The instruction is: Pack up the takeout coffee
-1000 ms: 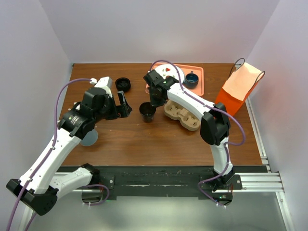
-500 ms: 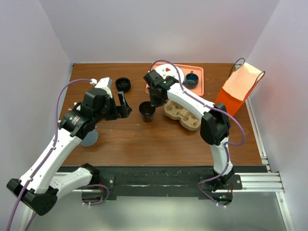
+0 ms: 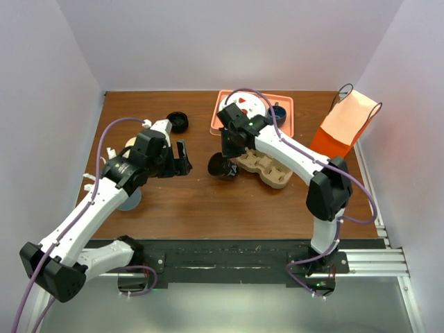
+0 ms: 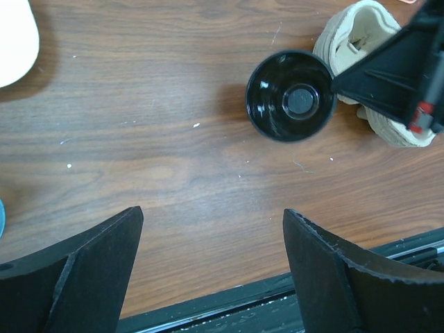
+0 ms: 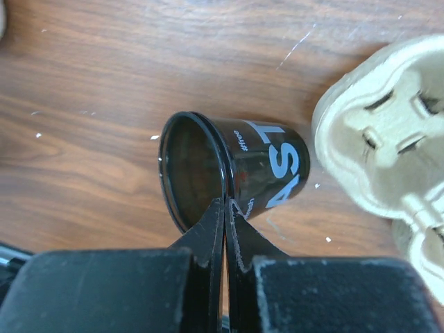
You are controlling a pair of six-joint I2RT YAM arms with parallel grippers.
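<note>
The takeout coffee cup [image 3: 220, 166] is a small black cup with white lettering, open-topped, with no lid on it. It hangs tilted just over the wooden table just left of the cardboard cup carrier [image 3: 267, 166]. My right gripper [image 3: 227, 159] is shut on the cup's rim, one finger inside and one outside, as the right wrist view shows [image 5: 225, 202]. The cup's side faces that camera [image 5: 270, 163]. My left gripper [image 3: 182, 158] is open and empty, left of the cup. The left wrist view looks down into the cup [image 4: 291, 96] past the open gripper [image 4: 211, 215]. A round black lid [image 3: 177, 121] lies at the back left.
An orange tray [image 3: 286, 123] at the back holds a small blue mug [image 3: 277, 112] and a white plate. An orange paper bag [image 3: 347, 128] stands at the right. A grey-blue disc [image 3: 128, 201] lies under the left arm. The carrier also shows in both wrist views [image 4: 361, 35] [image 5: 388, 132].
The right gripper has risen slightly with the cup, which is now tilted. The left arm has come down a little, its gripper still open.
</note>
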